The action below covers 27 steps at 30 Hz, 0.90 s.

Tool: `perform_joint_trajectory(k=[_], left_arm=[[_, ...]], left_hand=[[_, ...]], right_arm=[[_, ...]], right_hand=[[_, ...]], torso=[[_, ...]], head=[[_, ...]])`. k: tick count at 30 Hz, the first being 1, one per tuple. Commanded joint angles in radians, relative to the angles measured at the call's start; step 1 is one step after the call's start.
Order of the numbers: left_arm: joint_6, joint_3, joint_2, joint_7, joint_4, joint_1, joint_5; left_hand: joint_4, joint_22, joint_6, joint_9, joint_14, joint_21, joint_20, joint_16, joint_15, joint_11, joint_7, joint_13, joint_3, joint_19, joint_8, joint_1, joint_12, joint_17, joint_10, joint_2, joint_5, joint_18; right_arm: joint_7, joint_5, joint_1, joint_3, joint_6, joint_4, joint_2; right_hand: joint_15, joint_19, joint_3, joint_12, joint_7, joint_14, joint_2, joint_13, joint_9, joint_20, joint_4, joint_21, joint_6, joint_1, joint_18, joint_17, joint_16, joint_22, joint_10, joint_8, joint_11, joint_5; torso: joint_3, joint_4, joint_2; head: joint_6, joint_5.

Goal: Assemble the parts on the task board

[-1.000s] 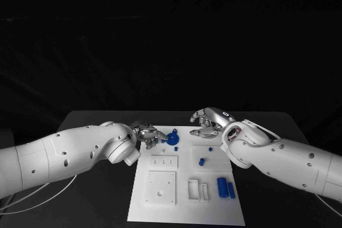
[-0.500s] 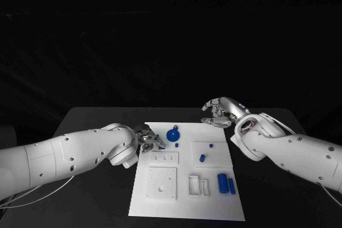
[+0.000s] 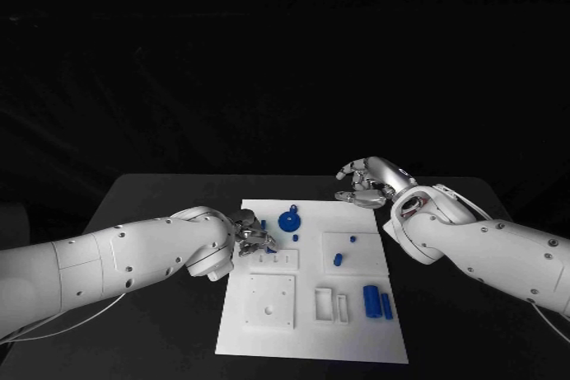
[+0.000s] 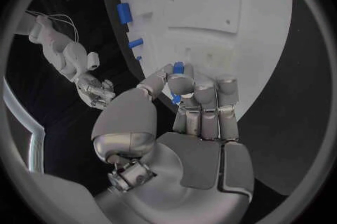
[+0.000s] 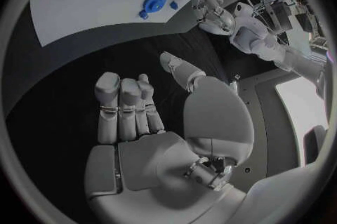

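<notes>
The white task board (image 3: 357,347) lies in the middle of the black table. My left hand (image 3: 249,235) hovers over its left edge and pinches a small blue peg (image 4: 178,68) between thumb and fingers; the same peg (image 3: 263,226) stands out of the hand in the head view. My right hand (image 3: 370,182) hangs beyond the board's far right corner, holding nothing, thumb apart from the fingers (image 5: 123,103). A round blue part (image 3: 289,223) sits near the board's far edge, and a small blue peg (image 3: 295,237) is just below it.
Other blue parts lie on the board: a peg (image 3: 352,240), a short piece (image 3: 338,260) and two cylinders (image 3: 371,302) at the right. White raised blocks (image 3: 269,302) and slots (image 3: 323,307) fill the near half. Bare black table (image 3: 155,330) surrounds the board.
My right hand has drawn back from over the board's far edge to beyond its far right corner. My left hand stays at the left edge with the peg.
</notes>
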Motion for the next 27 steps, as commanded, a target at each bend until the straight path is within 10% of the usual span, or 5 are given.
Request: perform_joint_trajectory(k=[1, 27], left_arm=[[0.047, 0.001, 0.004, -0.006, 0.001, -0.002, -0.039], [0.070, 0.001, 0.030, -0.015, -0.023, -0.017, -0.114]], left_hand=[[-0.003, 0.014, 0.121, 0.234, 0.027, 0.006, -0.129, 0.007, -0.059, -0.039, -0.091, 0.003, 0.000, 0.002, 0.006, -0.001, 0.010, -0.001, -0.032, 0.014, 0.013, 0.005], [-0.006, 0.010, 0.139, 0.269, 0.033, 0.035, -0.131, 0.043, -0.064, -0.046, -0.099, 0.019, 0.003, 0.004, 0.013, -0.027, 0.050, -0.008, -0.033, 0.030, 0.049, 0.012]], right_arm=[[0.013, 0.007, 0.000, 0.001, -0.004, 0.003, 0.001], [0.013, 0.011, 0.000, 0.001, 0.002, 0.005, 0.003]], right_hand=[[0.001, 0.009, 0.001, 0.005, 0.019, 0.008, -0.001, -0.002, -0.002, 0.000, 0.008, -0.006, -0.009, 0.009, 0.118, -0.001, -0.003, 0.001, 0.001, -0.002, -0.001, 0.009], [0.001, 0.010, -0.003, 0.010, 0.019, 0.009, 0.001, -0.011, -0.004, 0.001, 0.013, -0.008, -0.007, 0.013, 0.118, -0.002, -0.004, 0.004, -0.001, -0.002, -0.001, 0.052]], torso=[[0.0001, -0.0015, 0.000], [-0.0003, -0.0002, 0.000]], head=[[-0.004, 0.001], [-0.013, -0.003]])
